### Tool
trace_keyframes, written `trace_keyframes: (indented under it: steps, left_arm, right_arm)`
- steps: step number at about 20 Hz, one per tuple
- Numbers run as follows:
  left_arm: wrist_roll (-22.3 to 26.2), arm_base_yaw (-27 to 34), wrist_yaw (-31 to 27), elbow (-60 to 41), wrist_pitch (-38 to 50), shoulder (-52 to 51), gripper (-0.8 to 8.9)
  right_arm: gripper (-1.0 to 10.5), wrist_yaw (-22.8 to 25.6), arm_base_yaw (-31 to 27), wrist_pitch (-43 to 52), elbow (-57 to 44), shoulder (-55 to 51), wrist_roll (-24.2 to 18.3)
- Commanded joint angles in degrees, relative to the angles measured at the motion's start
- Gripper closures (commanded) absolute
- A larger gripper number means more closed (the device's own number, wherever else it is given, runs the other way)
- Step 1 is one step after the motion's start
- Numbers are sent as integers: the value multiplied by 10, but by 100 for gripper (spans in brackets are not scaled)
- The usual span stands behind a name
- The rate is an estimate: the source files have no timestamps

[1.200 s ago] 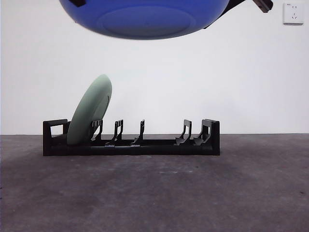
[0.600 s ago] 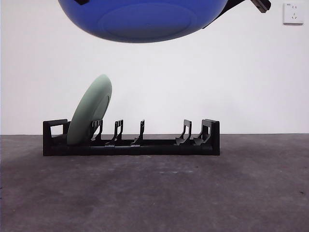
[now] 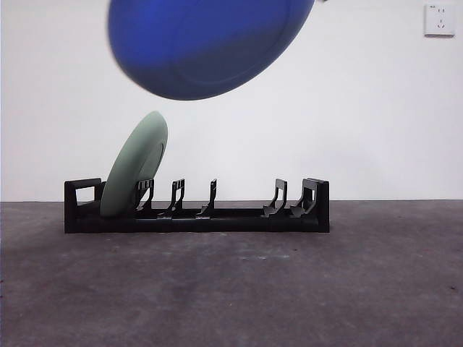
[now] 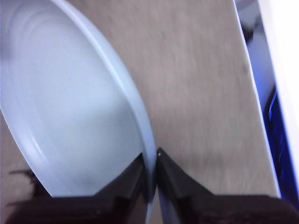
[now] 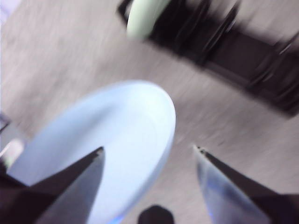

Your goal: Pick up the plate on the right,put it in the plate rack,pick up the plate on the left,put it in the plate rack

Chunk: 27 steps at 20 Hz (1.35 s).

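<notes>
A blue plate (image 3: 206, 47) hangs tilted high above the plate rack (image 3: 239, 217), its underside turned toward the front view. In the left wrist view my left gripper (image 4: 154, 156) is shut on the rim of this plate (image 4: 70, 107), whose inside looks pale. My right gripper (image 5: 148, 148) is open just above the same plate (image 5: 117, 126) and touches nothing. The pale green plate (image 3: 135, 165) leans in the leftmost slot of the black rack. The right wrist view shows this rack (image 5: 243, 51) and the green plate (image 5: 142, 16) blurred, beyond the blue one.
The rack stands on a dark grey table (image 3: 231, 289) before a white wall with an outlet (image 3: 439, 19). Several rack slots to the right of the green plate hold nothing.
The blue plate has tipped from nearly level to steeply tilted, and its lower edge has dropped. The black gripper parts at the top corners have left the front view.
</notes>
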Motion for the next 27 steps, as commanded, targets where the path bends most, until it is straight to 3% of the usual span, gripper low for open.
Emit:
trace_keyframes:
  steps: [1,3,8,11,13,19,27]
  left_arm:
    - [-63,39,47,1,52,0,822]
    - [-112,78,85,1,104,9,822]
    - [-240,185,183,1,243,49,822]
    - [-294,230,208,1,314,87,822]
    - [-312,251,235,1,354,113,822]
    - [-349,282,231,1,452,213,822]
    - [-356,318,213,1,535,311,822]
  right_arm:
    - [458,33,2,3,-1,-36,-4]
    - [402,44,2,-6,-1,-70,-5]
    - [402,41,2,-47,-1,-139,-7]
    - [402,27,3,-91,-1,-166,-19]
    - [402,27,3,-107,-1,-177,-19]
    - [407,26,3,-149,-2,-183,-20]
    - [410,26,3,-153,-2,-183,-19]
